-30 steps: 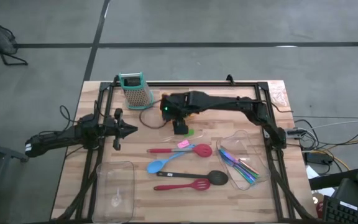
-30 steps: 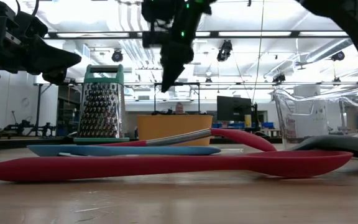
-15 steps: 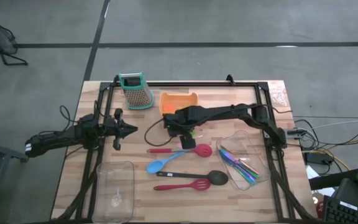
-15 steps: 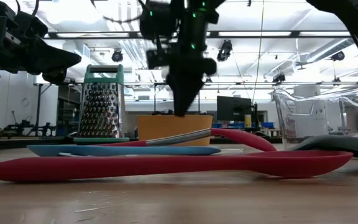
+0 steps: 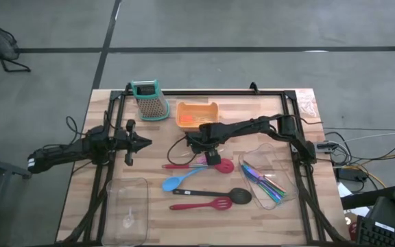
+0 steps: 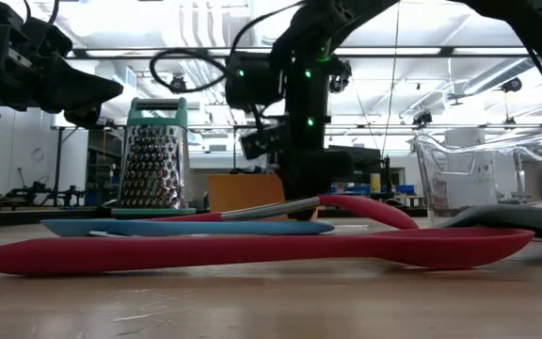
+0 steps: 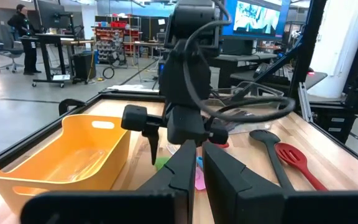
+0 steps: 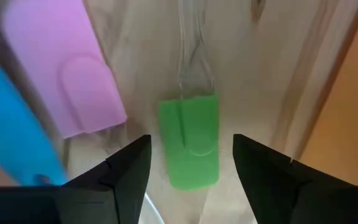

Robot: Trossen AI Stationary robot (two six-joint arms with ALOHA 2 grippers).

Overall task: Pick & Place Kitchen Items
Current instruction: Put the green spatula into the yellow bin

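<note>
A small green piece (image 8: 188,140) lies flat on the wood beside a pink piece (image 8: 67,81) and the blue spoon's handle (image 8: 11,118). My right gripper (image 8: 191,162) points down just over it, open, one finger on either side of the green piece and clear of it. In the high view the gripper (image 5: 210,154) stands at the red spoon (image 5: 214,165), with the blue spoon (image 5: 177,181), black spoon (image 5: 218,195) and red slotted spatula (image 5: 201,205) nearer the front. My left gripper (image 5: 146,143) waits level at the left, shut.
An orange tray (image 5: 197,114) sits just behind the right gripper, with a teal-topped grater (image 5: 149,100) at the back left. A clear bin (image 5: 280,165) at the right holds blue-handled cutlery (image 5: 262,180). Another clear bin (image 5: 127,206) stands at the front left.
My right gripper has come down from above the orange tray toward the table's near edge, to just over the green piece. It has tipped more steeply downward, and the tray now shows uncovered. Nothing on the table has moved.
</note>
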